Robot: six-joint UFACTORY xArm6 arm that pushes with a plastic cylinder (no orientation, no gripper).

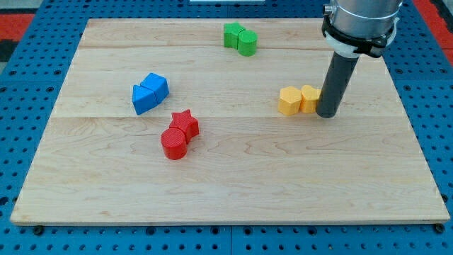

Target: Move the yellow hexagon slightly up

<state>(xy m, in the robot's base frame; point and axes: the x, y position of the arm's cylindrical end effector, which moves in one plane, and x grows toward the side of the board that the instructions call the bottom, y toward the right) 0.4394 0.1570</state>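
Observation:
The yellow hexagon (289,101) lies on the wooden board (226,184) right of centre. A second yellow block (310,98), its shape unclear, touches the hexagon's right side. My tip (327,115) stands on the board just right of that second yellow block, touching or nearly touching it. The dark rod rises from there to the arm's collar at the view's top right.
Two green blocks (240,38) sit together near the view's top centre. Two blue blocks (149,93) sit together at the left. A red star (185,125) and a red cylinder (173,144) touch left of centre. Blue pegboard (28,106) surrounds the board.

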